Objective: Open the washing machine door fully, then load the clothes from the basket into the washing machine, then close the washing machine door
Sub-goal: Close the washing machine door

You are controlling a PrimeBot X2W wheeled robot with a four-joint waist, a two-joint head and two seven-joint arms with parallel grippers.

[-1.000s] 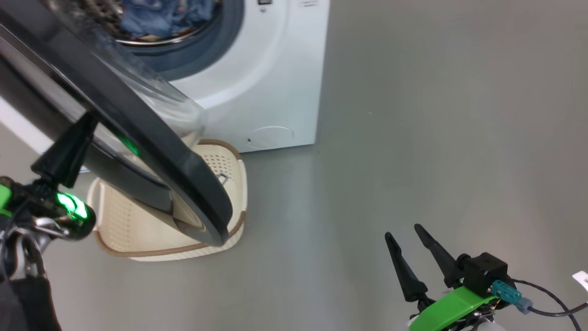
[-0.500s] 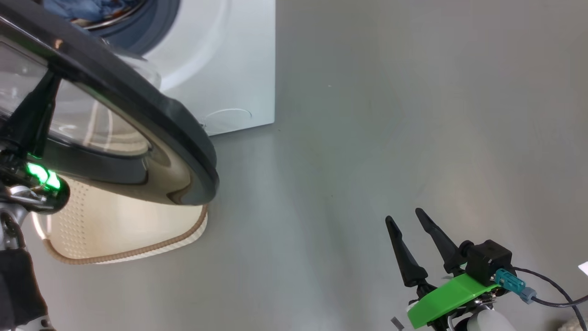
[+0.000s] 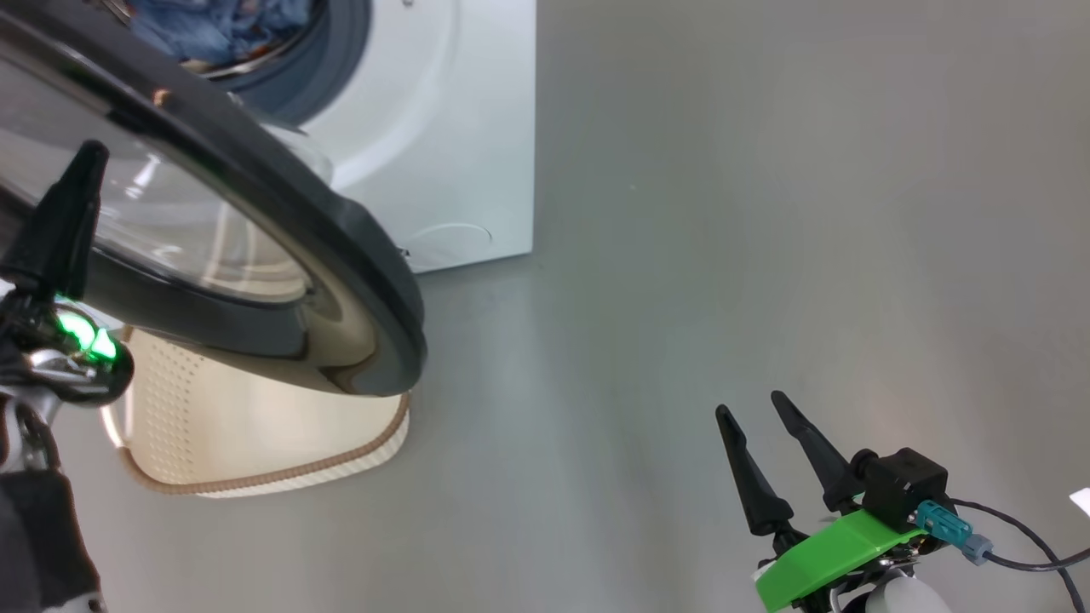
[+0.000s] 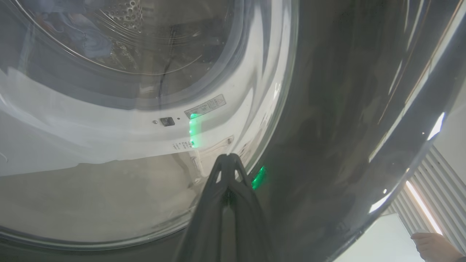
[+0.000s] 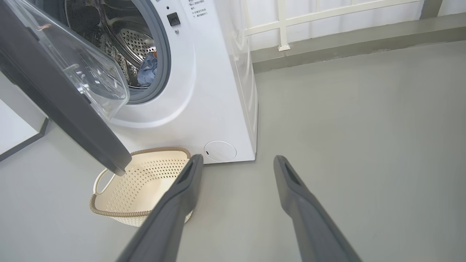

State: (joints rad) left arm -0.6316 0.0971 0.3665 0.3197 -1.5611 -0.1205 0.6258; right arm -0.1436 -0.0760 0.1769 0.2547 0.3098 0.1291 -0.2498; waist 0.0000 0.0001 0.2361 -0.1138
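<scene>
The washing machine (image 3: pixel 460 128) stands at the upper left with its glossy black washing machine door (image 3: pixel 341 255) swung out over the basket (image 3: pixel 281 481). Blue clothes (image 3: pixel 213 25) lie in the drum, also visible from the right wrist (image 5: pixel 147 71). My left gripper (image 3: pixel 85 157) is shut, its tips (image 4: pixel 228 156) just off the outer face of the door (image 4: pixel 327 109) by the window's edge. The cream basket (image 5: pixel 160 150) on the floor before the machine (image 5: pixel 204 91) looks empty. My right gripper (image 3: pixel 749 403) hangs open at the lower right, away from the door (image 5: pixel 54 91), nothing between its fingers (image 5: pixel 238 157).
Bare grey floor (image 3: pixel 766 213) spreads to the right of the machine. A white railing (image 5: pixel 280 25) runs behind it. A person's hand (image 4: pixel 433 245) shows past the door's edge. A white panel (image 5: pixel 14 131) stands left of the machine.
The head camera has shifted, so the machine and basket sit elsewhere in the picture. My shut left gripper now lies over the door's window rather than below its rim. The right gripper has barely moved.
</scene>
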